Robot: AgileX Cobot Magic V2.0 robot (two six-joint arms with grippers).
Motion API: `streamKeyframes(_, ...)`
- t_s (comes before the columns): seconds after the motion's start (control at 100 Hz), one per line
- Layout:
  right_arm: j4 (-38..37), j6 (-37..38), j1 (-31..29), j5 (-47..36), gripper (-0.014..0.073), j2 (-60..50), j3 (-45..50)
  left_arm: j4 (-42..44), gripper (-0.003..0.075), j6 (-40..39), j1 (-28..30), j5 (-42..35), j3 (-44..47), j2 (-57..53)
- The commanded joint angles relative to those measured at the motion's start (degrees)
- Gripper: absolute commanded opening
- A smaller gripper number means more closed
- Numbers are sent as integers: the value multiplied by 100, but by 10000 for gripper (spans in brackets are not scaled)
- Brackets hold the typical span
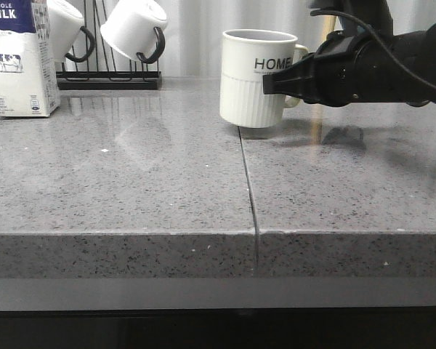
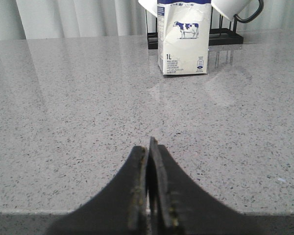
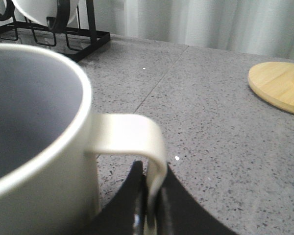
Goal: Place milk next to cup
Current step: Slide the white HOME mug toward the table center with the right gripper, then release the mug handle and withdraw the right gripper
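Observation:
The milk [image 1: 18,58], a white carton with a dark blue top band and a cow picture, stands upright at the far left of the grey counter. It also shows in the left wrist view [image 2: 183,39], well ahead of my left gripper [image 2: 149,147], which is shut and empty low over the counter. The cream HOME cup [image 1: 251,80] is held upright off the counter near the middle back. My right gripper [image 1: 276,82] reaches in from the right and is shut on the cup's handle [image 3: 154,147]; in the right wrist view the fingers [image 3: 176,205] pinch the handle's outer bar.
A black wire rack [image 1: 109,76] with black-handled white mugs [image 1: 134,29] stands behind the milk, also seen in the left wrist view [image 2: 225,36]. A round wooden base [image 3: 279,85] lies right of the cup. A seam [image 1: 247,182] runs across the counter to its front edge.

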Motion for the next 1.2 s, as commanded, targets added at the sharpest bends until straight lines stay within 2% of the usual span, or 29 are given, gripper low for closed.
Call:
streamKeyframes(0.0,-117,-6,23,-515,-67,-184,-177,-44,-20,0,4,-434,263,-173)
streamKeyframes(0.29,-270,-6,46,-502,-45,-78,-177,-44,-20,0,4,-434,263,-173)
streamKeyframes(0.34,-270,-6,46,-502,7,-78,-177,-44,-20,0,4,-434,263,-173)
streamKeyframes(0.46,-270,-38,46,-502,211,-78,-177,-44,-20,0,4,-434,263,-173)
streamKeyframes(0.53,-270,-38,46,-502,276,-78,-177,-44,-20,0,4,-434,263,-173)
streamKeyframes(0.89,-264,-38,46,-502,275,-269,-76,-44,-20,0,4,-434,263,-173)
streamKeyframes(1.19,-264,-38,46,-502,268,-1036,774,-44,-20,0,4,-434,263,-173)
